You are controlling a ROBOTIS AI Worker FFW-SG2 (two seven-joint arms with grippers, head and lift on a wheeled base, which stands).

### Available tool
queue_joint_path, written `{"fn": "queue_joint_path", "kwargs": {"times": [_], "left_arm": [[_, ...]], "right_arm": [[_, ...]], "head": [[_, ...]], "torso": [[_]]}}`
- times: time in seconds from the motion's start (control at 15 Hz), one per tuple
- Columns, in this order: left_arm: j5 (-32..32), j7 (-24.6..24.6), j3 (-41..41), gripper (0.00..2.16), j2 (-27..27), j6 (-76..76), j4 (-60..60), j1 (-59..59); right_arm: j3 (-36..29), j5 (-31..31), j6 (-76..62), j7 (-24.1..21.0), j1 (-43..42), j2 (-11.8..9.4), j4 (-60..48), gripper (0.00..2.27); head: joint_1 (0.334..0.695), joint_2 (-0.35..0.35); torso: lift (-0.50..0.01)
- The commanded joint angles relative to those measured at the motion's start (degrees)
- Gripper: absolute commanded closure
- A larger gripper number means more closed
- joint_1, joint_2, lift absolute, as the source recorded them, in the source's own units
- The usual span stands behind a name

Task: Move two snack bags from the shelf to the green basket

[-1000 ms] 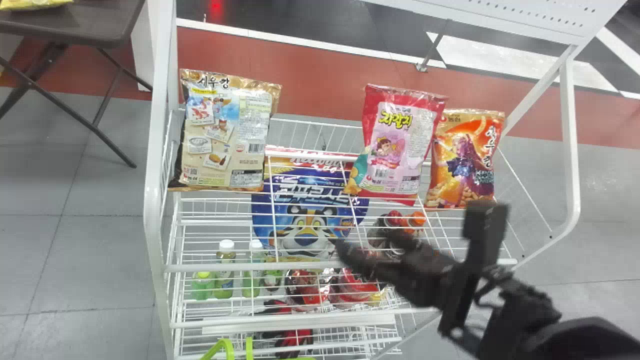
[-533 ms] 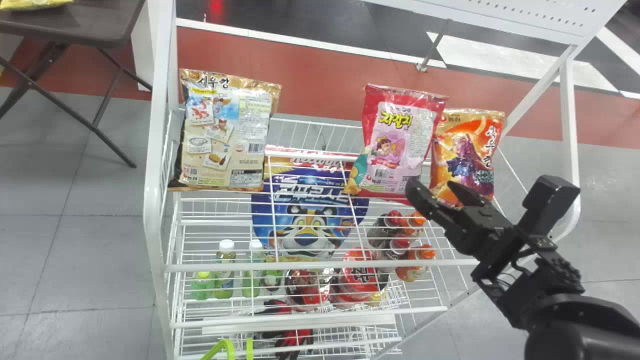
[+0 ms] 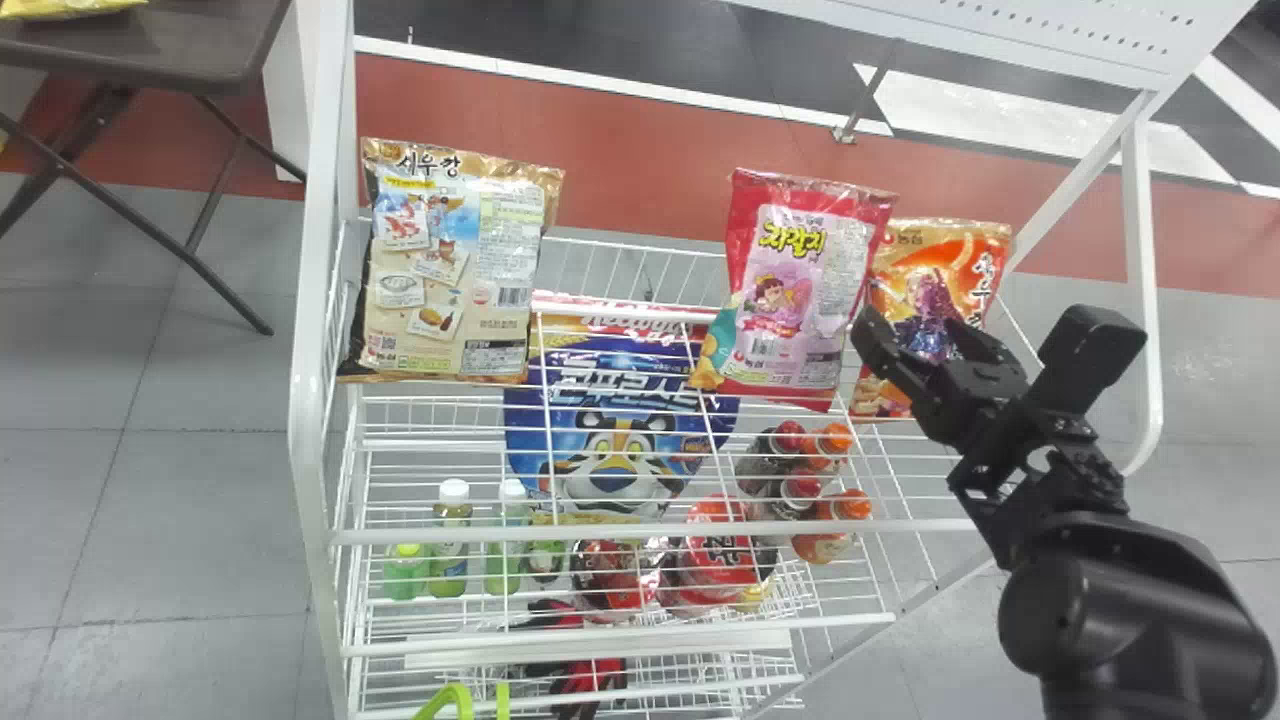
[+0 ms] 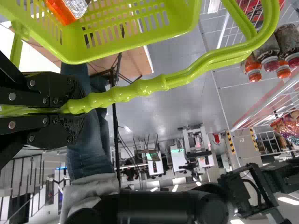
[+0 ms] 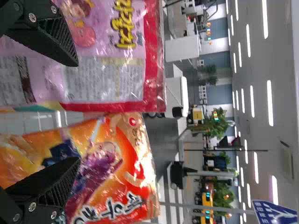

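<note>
The orange snack bag stands on the shelf, toward the robot's right, just beside the pink snack bag. I judge both bags to be light and soft, with slippery film and crisp pieces inside which can break. The right pincer is apart, in front of these bags. For the orange one, it seems better to take both side edges around the middle and close gently; one finger now lies before the pink bag, so some shift to the right may be needed. Both bags are nearly upright, long axis going up, printed faces toward the robot. The left pincer is clamped on the handle of the green basket.
</note>
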Motion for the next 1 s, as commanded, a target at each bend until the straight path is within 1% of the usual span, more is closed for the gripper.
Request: {"fn": "queue_joint_path", "kwargs": {"times": [0.0, 0.13, 0.4, 0.67, 0.73, 0.8, 0.87, 0.93], "left_arm": [[0.1, -0.2, 0.4, 2.15, 0.0, 0.0, 0.2, 0.0], [0.1, -0.1, 0.5, 2.15, 0.0, 0.0, 0.2, 0.0], [0.0, 0.0, 0.5, 2.15, 0.0, 0.4, 0.1, -0.2], [0.1, -0.2, 0.7, 2.15, 0.1, 0.4, 0.1, -0.2], [0.2, -0.2, 0.9, 2.15, 0.2, 0.4, 0.1, -0.2], [0.4, -0.3, 1.0, 2.15, 0.2, 0.6, 0.1, -0.2], [0.4, -0.2, 1.0, 2.15, 0.3, 0.4, 0.2, -0.3], [0.4, -0.3, 1.1, 2.15, 0.3, 0.4, 0.2, -0.3]], "right_arm": [[-0.6, 1.3, -2.2, 0.0, -3.0, -2.1, 5.4, 0.10], [-0.7, 2.2, -4.3, 0.0, -4.8, -3.4, 8.8, 0.10], [-0.8, 3.7, -6.1, -0.1, -7.3, -5.0, 13.9, 0.10], [0.0, 5.7, -8.0, 0.3, -8.2, -5.0, 18.0, 0.10], [0.1, 6.5, -8.0, 1.1, -8.7, -5.0, 19.3, 0.22], [0.1, 6.6, -8.0, 1.9, -8.7, -5.0, 19.7, 0.55], [0.2, 6.4, -8.0, 1.9, -8.7, -4.8, 19.9, 1.10], [0.1, 6.4, -8.0, 1.6, -8.7, -4.6, 19.9, 1.56]], "head": [[0.695, -0.350], [0.695, -0.350], [0.695, -0.350], [0.695, -0.350], [0.695, -0.350], [0.695, -0.350], [0.695, -0.350], [0.695, -0.350]], "torso": [[-0.016], [-0.016], [-0.016], [-0.016], [-0.016], [-0.016], [-0.016], [-0.016]]}}
